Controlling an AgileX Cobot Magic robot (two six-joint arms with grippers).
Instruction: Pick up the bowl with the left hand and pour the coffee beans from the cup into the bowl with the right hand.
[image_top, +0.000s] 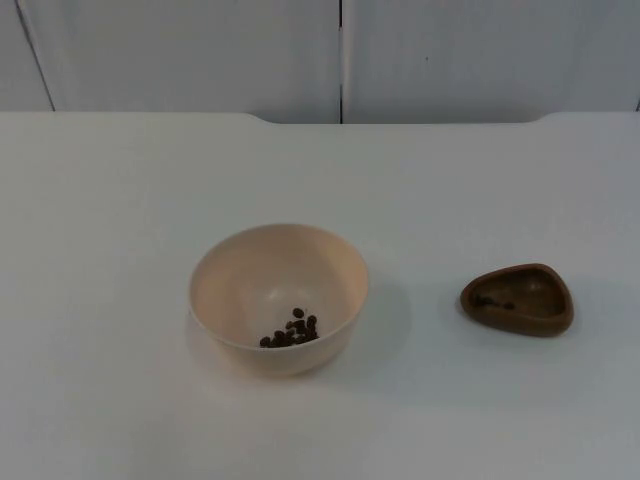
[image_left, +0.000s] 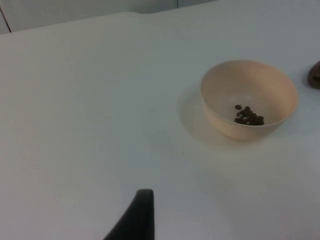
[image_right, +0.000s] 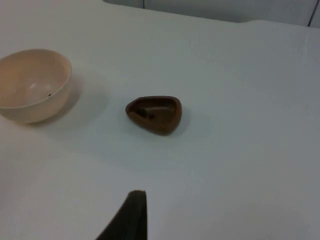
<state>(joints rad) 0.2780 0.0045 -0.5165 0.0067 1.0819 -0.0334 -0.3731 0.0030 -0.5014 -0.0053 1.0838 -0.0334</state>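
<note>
Bowl (image_top: 278, 298) holding beans (image_top: 291, 331) sits apart from cup (image_top: 518, 299), possibly empty.

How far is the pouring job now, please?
Looks done: coffee beans lie in the bowl, and the brown cup stands upright beside it, nearly empty. Nothing is in hand; both stand on the table. Seemingly nothing left.
</note>
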